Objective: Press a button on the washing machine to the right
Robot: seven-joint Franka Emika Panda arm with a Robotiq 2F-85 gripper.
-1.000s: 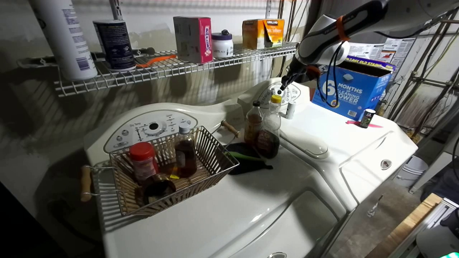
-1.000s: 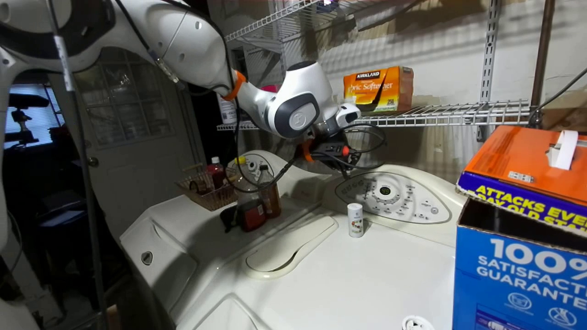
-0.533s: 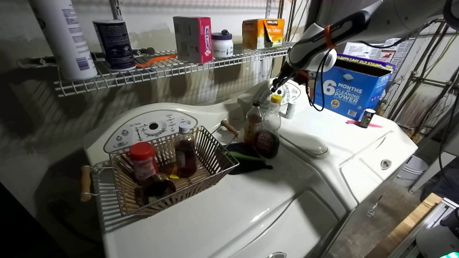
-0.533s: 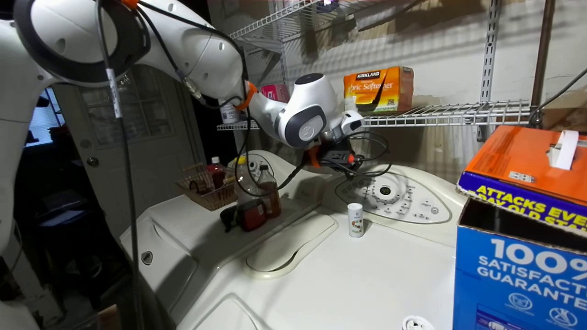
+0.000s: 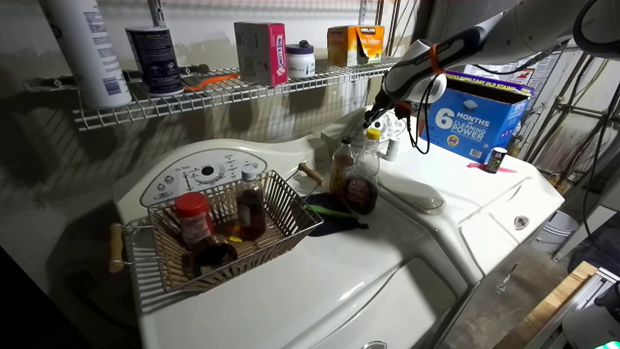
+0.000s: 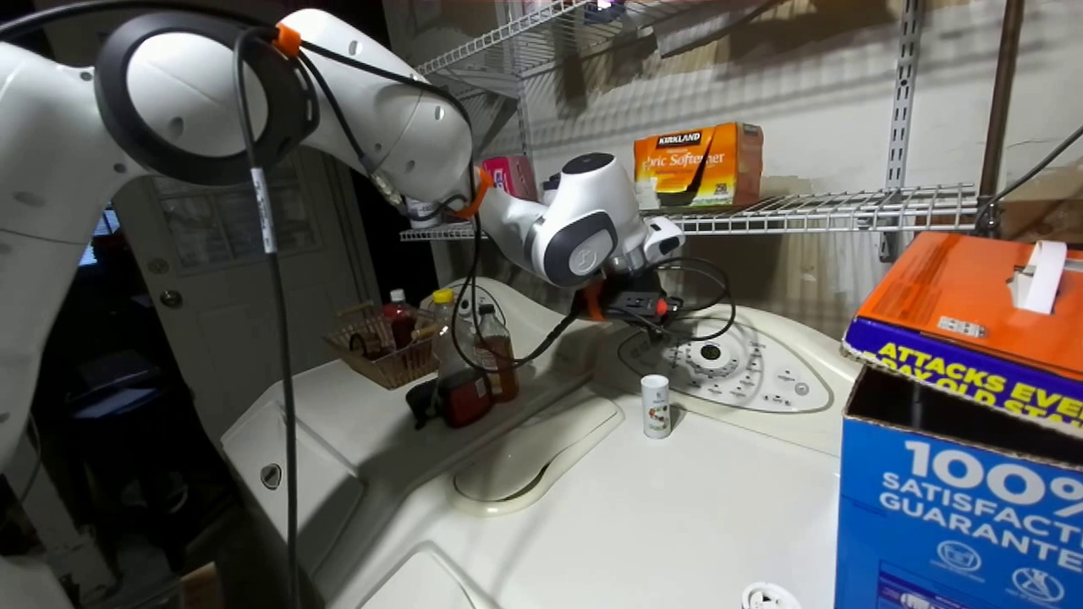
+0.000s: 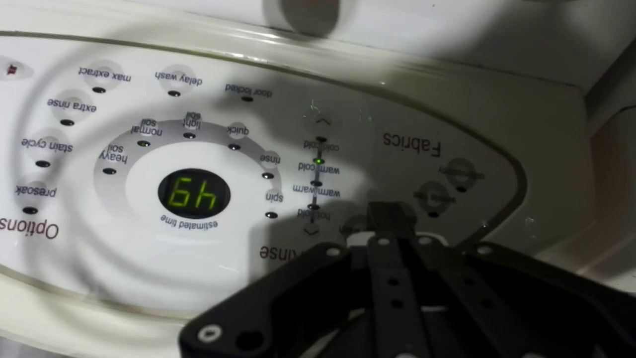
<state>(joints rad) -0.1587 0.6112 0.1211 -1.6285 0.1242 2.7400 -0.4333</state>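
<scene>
The washing machine [image 5: 484, 169] is the white one at the right in an exterior view; it also shows in an exterior view [image 6: 719, 524]. Its raised oval control panel [image 6: 770, 376] has a round dark display [image 7: 194, 193] with green digits, upside down in the wrist view. Flat round buttons and small lights surround it; "normal soil" and "warm cold" are lit. My gripper [image 7: 391, 205] is shut and empty, its fingertips together over the Fabrics part, between two grey round buttons [image 7: 433, 197] and the Rinse label. The fingertips partly cover further buttons. I cannot tell whether they touch the panel.
A white shaker [image 6: 656, 408] stands before the panel. Two syrup bottles [image 5: 364, 182] stand on the neighbouring machine [image 5: 290, 291] beside a wire basket [image 5: 232, 232]. A wire shelf [image 5: 315, 77] hangs behind. A blue box [image 6: 948, 507] stands on the washing machine. A cable hangs from the arm.
The arm has reached further in and lowered. My gripper has moved toward the Fabrics end of the panel and down closer to it. The objects around it have not moved.
</scene>
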